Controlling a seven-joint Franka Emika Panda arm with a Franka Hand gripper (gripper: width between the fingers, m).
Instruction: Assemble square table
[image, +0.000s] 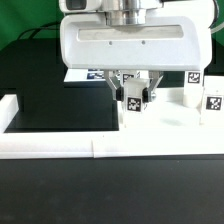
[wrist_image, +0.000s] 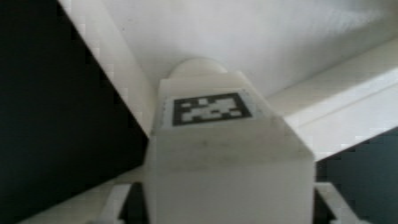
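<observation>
the surface (image: 60, 110) is black, edged at the near side by a low white wall (image: 60, 148); little of the room shows. the fingers (image: 134, 97) sit clamped on a leg (image: 133, 102) with a black-and-white tag, no readable writing. two more legs (image: 204, 95) stand at the exterior view's right.

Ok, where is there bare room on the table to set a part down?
The black mat on the exterior view's left is bare, bordered by the long low white border wall in front and by the gripper straddling a tagged blocky white leg. The exterior view's right is crowded: a second white leg and a third white leg stand there.
</observation>
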